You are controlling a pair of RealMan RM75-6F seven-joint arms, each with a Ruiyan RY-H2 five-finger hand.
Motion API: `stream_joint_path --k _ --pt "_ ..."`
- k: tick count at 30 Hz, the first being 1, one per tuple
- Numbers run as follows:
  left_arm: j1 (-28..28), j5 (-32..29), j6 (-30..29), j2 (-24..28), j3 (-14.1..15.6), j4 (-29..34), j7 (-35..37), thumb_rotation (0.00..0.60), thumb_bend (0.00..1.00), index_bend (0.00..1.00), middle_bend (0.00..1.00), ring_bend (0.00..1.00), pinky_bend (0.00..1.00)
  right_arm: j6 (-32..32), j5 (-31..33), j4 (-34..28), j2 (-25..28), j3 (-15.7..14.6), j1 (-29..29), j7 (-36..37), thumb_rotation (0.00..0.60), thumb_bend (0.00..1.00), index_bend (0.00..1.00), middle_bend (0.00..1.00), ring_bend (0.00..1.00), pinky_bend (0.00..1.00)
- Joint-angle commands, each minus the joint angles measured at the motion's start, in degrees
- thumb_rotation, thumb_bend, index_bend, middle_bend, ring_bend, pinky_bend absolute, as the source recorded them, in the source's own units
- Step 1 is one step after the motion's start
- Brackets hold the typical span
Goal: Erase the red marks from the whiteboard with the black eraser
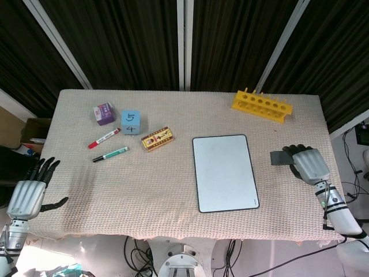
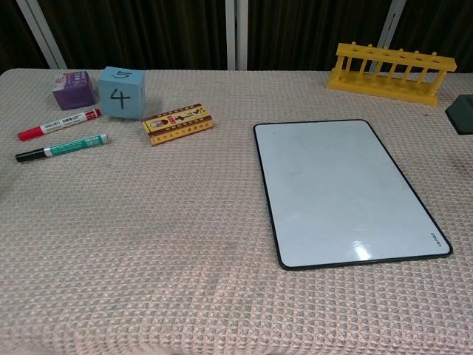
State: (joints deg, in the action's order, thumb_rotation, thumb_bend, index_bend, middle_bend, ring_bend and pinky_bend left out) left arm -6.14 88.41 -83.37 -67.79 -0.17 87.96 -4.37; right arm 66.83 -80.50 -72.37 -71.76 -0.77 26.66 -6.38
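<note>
Holding the black eraser [image 1: 281, 157] in curled fingers, right hand [image 1: 307, 164] is sitting right of the whiteboard [image 1: 224, 172] | left hand [image 1: 27, 196] is spreading, holding nothing | eraser could be slipping off the surface edge

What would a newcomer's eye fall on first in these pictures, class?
Probably the white whiteboard, lying wiped clean right of the table's centre. Next, the right hand holding the black eraser beside the board's right edge, and the bright yellow rack at the far right.

One whiteboard [image 1: 225, 173]; one eraser [image 1: 282, 157]; two markers [image 1: 104, 138]; two cubes [image 1: 130, 122]; one yellow rack [image 1: 262, 106]; one small box [image 1: 157, 138]; two hands [image 1: 310, 164].
</note>
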Motion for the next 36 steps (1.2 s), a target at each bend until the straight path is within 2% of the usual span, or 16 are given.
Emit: stream_joint_path --k 1,6,12,14,16,19,20,21,24,27,29,32,36 --pt "-0.1 -0.2 0.3 -0.2 0.0 0.0 -0.4 0.468 0.12 0.08 0.05 0.02 0.17 -1.8 1.6 6.9 -3.9 1.3 -0.7 2.5 0.6 0.41 0.66 0.54 0.45 0.48" --pt "-0.2 -0.8 0.9 -0.4 0.1 -0.1 -0.9 0.472 0.12 0.08 0.05 0.02 0.17 -5.1 1.5 12.4 -6.8 1.3 -0.3 5.5 0.6 0.41 0.64 0.51 0.43 0.44" --pt "-0.5 -1.2 1.5 -0.7 0.0 -0.1 -1.3 0.472 0.12 0.08 0.05 0.02 0.17 -6.1 0.0 15.4 -8.9 1.1 -0.1 7.9 0.6 0.41 0.63 0.51 0.42 0.44" --pt "-0.6 -1.2 1.5 -0.8 -0.1 -0.1 -1.4 0.472 0.12 0.08 0.05 0.02 0.17 -6.3 -0.7 16.0 -9.3 0.9 0.0 9.0 0.6 0.4 0.6 0.48 0.4 0.42" --pt "-0.6 -1.3 1.5 -0.8 -0.1 0.0 -1.5 0.47 0.12 0.08 0.05 0.02 0.17 -7.0 -1.2 16.1 -9.4 0.6 0.1 9.6 0.6 0.37 0.49 0.41 0.33 0.37" --pt "-0.6 -1.2 1.4 -0.7 -0.1 0.0 -1.5 0.47 0.12 0.08 0.05 0.02 0.17 -10.0 -0.6 15.2 -8.8 0.3 0.5 8.7 0.6 0.25 0.13 0.12 0.06 0.12" --pt "-0.6 -1.2 1.4 -0.7 -0.1 0.0 -1.4 0.471 0.12 0.08 0.05 0.02 0.17 -10.6 -0.2 14.7 -8.5 0.4 0.6 8.1 0.6 0.2 0.04 0.05 0.01 0.05" --pt "-0.5 -1.2 1.4 -0.7 0.0 0.0 -1.4 0.471 0.12 0.08 0.05 0.02 0.17 -10.8 0.2 14.4 -8.4 0.5 0.5 7.6 0.6 0.17 0.01 0.01 0.0 0.02" --pt "-0.3 -1.1 1.0 -0.6 0.0 0.0 -1.1 0.47 0.12 0.08 0.05 0.02 0.17 -9.8 0.2 13.7 -8.3 0.9 0.0 7.3 0.6 0.09 0.0 0.0 0.0 0.0" --pt "-0.2 -0.9 0.6 -0.4 0.0 -0.1 -0.8 0.471 0.12 0.08 0.05 0.02 0.17 -8.3 -0.3 12.1 -7.3 1.1 -0.7 8.7 0.6 0.07 0.0 0.0 0.0 0.0" --pt "-0.1 -0.8 0.2 -0.3 -0.1 -0.1 -0.6 0.469 0.12 0.08 0.05 0.02 0.17 -5.7 -1.1 8.4 -5.2 1.1 -1.9 10.0 0.6 0.07 0.0 0.0 0.0 0.0" --pt "0.3 -0.4 -1.1 -0.1 -0.3 0.0 -0.2 0.469 0.12 0.08 0.05 0.02 0.17 2.2 -4.0 1.2 -0.6 0.5 -5.3 10.3 0.6 0.08 0.0 0.0 0.0 0.0" --pt "0.7 0.2 -2.8 0.4 -0.7 0.3 0.2 0.47 0.12 0.08 0.05 0.02 0.17 12.6 -4.9 -6.3 4.7 -0.8 -12.0 5.8 0.6 0.08 0.0 0.0 0.0 0.0"
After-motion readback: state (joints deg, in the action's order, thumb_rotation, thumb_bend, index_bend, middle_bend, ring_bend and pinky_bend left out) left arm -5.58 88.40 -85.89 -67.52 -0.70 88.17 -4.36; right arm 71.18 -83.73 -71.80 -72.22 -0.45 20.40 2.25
